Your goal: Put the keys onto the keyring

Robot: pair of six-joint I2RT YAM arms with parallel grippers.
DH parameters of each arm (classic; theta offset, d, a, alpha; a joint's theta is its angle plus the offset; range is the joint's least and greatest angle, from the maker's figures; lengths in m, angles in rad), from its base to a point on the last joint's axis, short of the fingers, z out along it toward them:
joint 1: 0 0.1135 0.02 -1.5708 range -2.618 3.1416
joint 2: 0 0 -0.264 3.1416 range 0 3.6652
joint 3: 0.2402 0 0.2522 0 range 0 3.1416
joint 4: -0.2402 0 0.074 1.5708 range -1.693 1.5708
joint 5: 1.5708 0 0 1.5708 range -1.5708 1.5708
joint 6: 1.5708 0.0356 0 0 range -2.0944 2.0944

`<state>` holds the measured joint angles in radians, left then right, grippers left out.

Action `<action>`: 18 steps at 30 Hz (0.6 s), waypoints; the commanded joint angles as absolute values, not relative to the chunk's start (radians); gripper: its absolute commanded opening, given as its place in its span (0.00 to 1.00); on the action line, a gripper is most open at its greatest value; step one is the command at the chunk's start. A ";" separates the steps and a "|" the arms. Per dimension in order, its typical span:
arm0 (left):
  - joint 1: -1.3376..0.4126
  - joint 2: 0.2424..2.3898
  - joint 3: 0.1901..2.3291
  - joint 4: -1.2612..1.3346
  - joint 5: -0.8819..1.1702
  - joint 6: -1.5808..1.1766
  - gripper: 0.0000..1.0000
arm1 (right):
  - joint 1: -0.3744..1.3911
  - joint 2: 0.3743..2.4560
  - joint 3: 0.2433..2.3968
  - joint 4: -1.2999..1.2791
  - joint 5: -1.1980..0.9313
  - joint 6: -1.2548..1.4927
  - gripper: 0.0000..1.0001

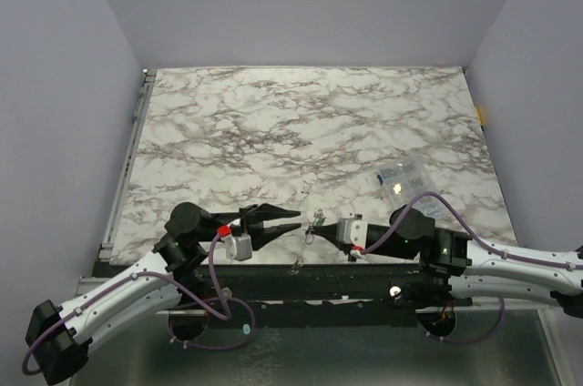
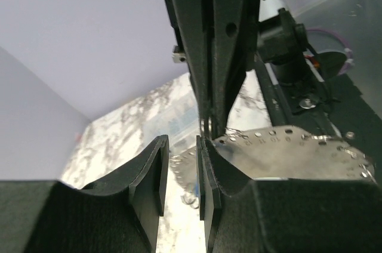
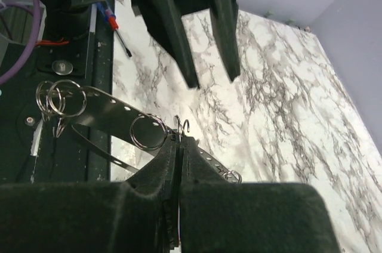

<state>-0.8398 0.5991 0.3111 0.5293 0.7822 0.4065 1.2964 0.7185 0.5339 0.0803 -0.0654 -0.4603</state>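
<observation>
I see both arms meeting high above the near edge of the table [image 1: 301, 122]. The left gripper [image 1: 293, 219] stands partly spread, with nothing between its fingers. The right gripper [image 3: 177, 148] is clenched tight (whether it pinches any wire, I cannot tell). The keyring [image 3: 131, 131] sits just beside its fingertips, lying against a perforated metal strip [image 3: 107, 110]. Well apart, on the table's right side, a clear box [image 1: 401, 178] holds small bits too tiny for me to name.
</observation>
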 commanded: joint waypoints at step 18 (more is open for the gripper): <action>-0.818 0.720 0.360 0.542 0.955 0.346 0.31 | 1.295 0.716 0.599 0.043 -0.072 -0.478 0.01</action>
